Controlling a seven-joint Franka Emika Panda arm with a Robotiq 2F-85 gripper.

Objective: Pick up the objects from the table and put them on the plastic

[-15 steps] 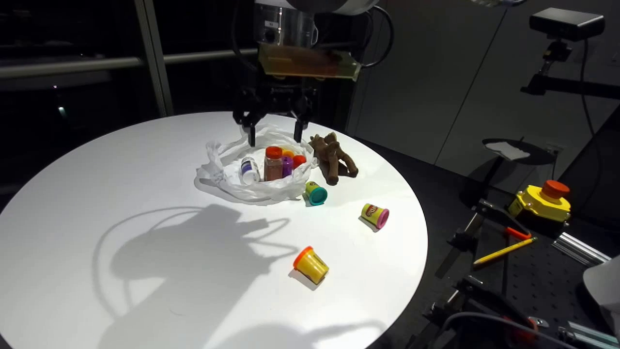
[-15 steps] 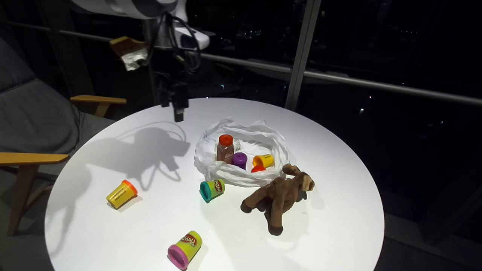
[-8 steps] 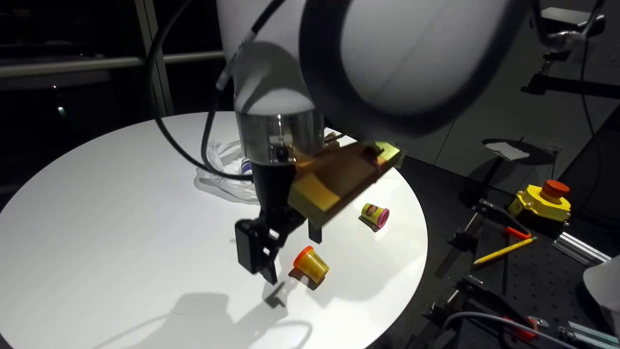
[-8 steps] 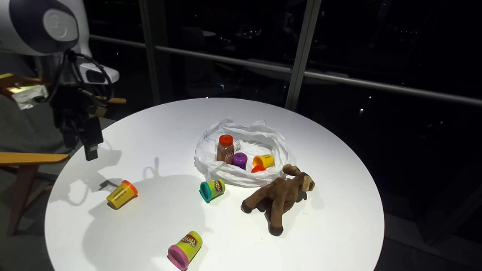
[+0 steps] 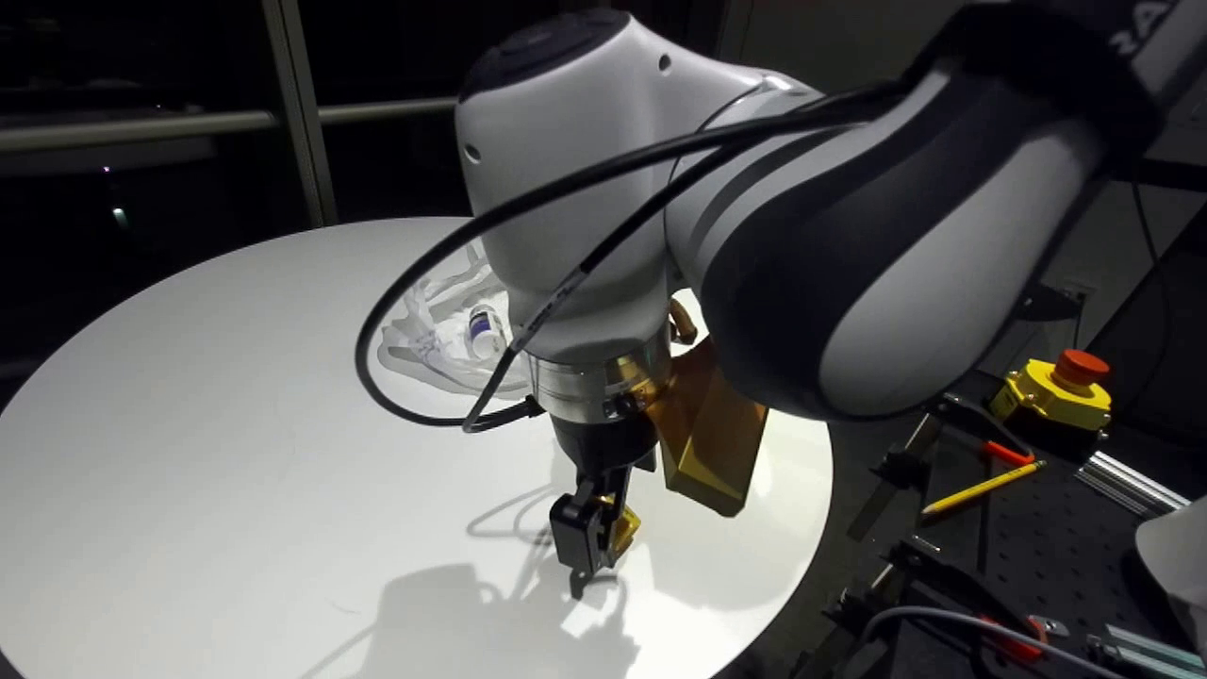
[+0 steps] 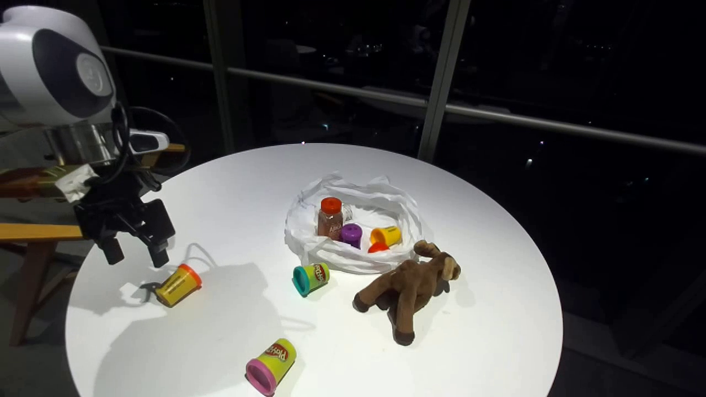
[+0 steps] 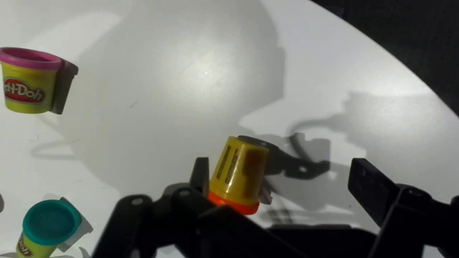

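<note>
Black and two-fingered, the hand [image 6: 137, 259] has been carried away from the crinkled white plastic bag [image 6: 345, 260] to the left of an exterior view and is held with its jaws spread, nothing grasped, so another pick seems to be being prepared. At lower centre of the wrist view, an orange-rimmed, tapered yellow plastic tub [image 7: 238, 172] is seen lying on its side on the smooth white worktop [image 7: 150, 118], framed by the jaws but off-centre; its glossy flank is marked by dark printed strips.
</note>
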